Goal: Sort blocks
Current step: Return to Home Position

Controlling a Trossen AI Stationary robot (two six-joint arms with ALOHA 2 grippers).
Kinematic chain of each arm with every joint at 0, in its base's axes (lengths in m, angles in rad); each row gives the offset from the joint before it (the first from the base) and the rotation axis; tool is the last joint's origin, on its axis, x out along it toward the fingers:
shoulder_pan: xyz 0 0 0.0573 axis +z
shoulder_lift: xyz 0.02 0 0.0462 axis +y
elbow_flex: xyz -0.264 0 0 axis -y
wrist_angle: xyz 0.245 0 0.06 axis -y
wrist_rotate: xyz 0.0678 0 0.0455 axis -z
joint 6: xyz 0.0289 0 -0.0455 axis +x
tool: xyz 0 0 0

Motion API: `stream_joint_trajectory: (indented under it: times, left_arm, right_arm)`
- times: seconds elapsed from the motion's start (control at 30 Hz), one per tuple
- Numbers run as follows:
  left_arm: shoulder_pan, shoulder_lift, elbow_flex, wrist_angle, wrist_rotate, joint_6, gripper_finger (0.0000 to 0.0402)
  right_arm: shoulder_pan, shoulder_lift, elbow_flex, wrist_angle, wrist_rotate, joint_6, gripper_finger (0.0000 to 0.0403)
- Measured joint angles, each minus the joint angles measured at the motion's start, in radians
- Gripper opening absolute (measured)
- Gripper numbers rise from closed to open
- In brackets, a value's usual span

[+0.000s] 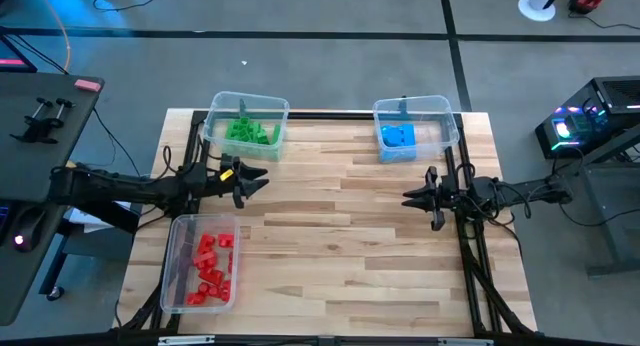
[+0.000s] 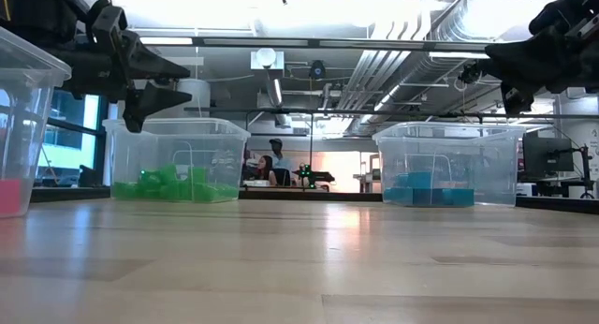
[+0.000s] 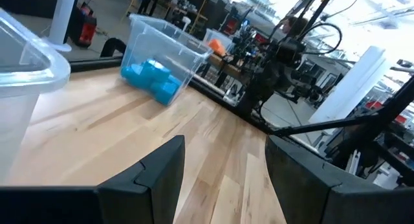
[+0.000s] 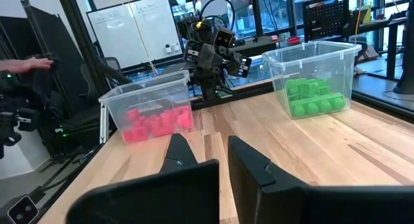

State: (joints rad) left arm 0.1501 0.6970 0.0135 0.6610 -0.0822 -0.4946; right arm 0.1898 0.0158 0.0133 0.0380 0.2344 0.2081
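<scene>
The green blocks (image 1: 248,132) lie in the clear bin at the table's far left, the blue blocks (image 1: 397,137) in the far right bin, and the red blocks (image 1: 211,266) in the near left bin. My left gripper (image 1: 262,180) hovers open and empty above the table's left side, between the green bin and the red bin. My right gripper (image 1: 408,198) hovers open and empty at the table's right side, near of the blue bin. In the left wrist view the blue blocks (image 3: 151,79) show ahead; the right wrist view shows red blocks (image 4: 155,123) and green blocks (image 4: 314,98).
The three clear bins (image 1: 245,124) (image 1: 415,126) (image 1: 200,263) stand along the far edge and the near left corner. Bare wood (image 1: 340,246) spans the table's middle and near right. People sit in the room (image 2: 267,165) beyond the table.
</scene>
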Motion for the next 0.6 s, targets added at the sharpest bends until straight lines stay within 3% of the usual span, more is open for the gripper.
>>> stream_joint_trajectory:
  times: [0.3,0.6]
  left_arm:
    - [0.013,-0.372,0.000,-0.277,0.000,0.000,0.0200]
    - [0.035,-0.695,0.000,-0.376,-0.007,0.000,0.0200]
  right_arm:
    - [0.000,-0.016,0.001,0.006,0.000,0.000,0.0000]
    - [0.000,-0.015,0.001,0.001,-0.001,0.000,0.0000]
